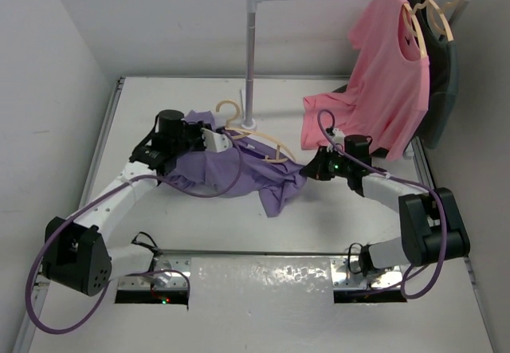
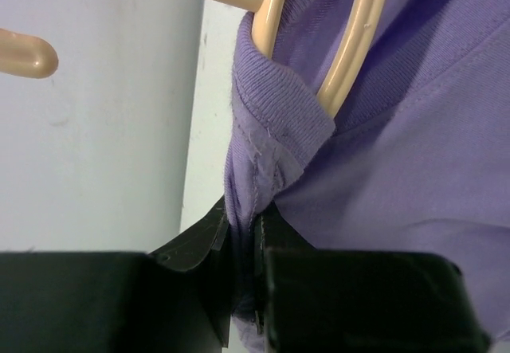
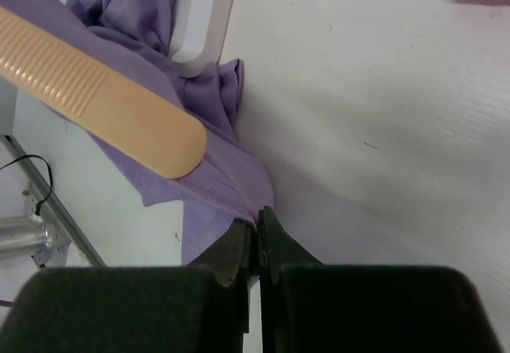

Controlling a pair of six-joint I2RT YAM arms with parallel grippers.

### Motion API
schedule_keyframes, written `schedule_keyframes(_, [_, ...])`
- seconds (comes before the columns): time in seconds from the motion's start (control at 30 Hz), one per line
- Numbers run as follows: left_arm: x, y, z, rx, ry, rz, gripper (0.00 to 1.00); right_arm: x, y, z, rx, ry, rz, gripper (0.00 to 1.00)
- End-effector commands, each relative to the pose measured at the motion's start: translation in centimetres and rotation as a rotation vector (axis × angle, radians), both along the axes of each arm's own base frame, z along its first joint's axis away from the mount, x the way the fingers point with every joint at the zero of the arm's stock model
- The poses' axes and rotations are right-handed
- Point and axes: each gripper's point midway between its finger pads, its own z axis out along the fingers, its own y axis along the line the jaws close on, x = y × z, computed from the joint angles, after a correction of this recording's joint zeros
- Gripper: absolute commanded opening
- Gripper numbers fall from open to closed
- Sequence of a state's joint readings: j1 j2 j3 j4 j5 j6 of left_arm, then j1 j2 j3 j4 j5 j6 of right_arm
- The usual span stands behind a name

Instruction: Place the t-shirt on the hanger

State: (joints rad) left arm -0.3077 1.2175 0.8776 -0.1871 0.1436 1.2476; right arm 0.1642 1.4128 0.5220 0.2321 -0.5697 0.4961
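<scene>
My left gripper point(image 2: 243, 245) is clamped on the ribbed collar of the soft lavender t-shirt point(image 1: 239, 176), which is bunched up on the white table point(image 1: 199, 233). The smooth, curved tan hanger point(image 3: 103, 102) pokes through the neck. My right gripper point(image 3: 259, 229) pinches the shirt's knit edge, jaws tight together.

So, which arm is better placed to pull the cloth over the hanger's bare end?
Probably right: the right pincer pinches the t-shirt just beside the hanger tip. The left pincer is busy gripping the collar.
</scene>
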Motion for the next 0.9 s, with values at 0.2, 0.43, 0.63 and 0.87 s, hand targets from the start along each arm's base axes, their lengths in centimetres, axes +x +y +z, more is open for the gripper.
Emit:
schedule_keyframes(0.2, [-0.2,2.1,5.5,0.116,-0.261,-0.028,0.00,1.3,-4.1,-1.2,-0.075,0.041,-0.107,0.00])
schedule_keyframes(0.43, [-1.5,1.0,7.6,0.064,-0.287,-0.084,0.00,2.6,-4.1,-1.6,-0.095,0.063,-0.094,0.00])
schedule_keyframes(0.63, [-1.5,1.2,8.8,0.014,-0.298,-0.043,0.00,2.9,-4.2,-1.8,-0.102,0.064,-0.092,0.00])
schedule_keyframes(0.87, [-0.2,2.7,9.5,-0.094,-0.279,0.116,0.00,0.6,-4.7,-2.4,-0.160,0.071,-0.035,0.00])
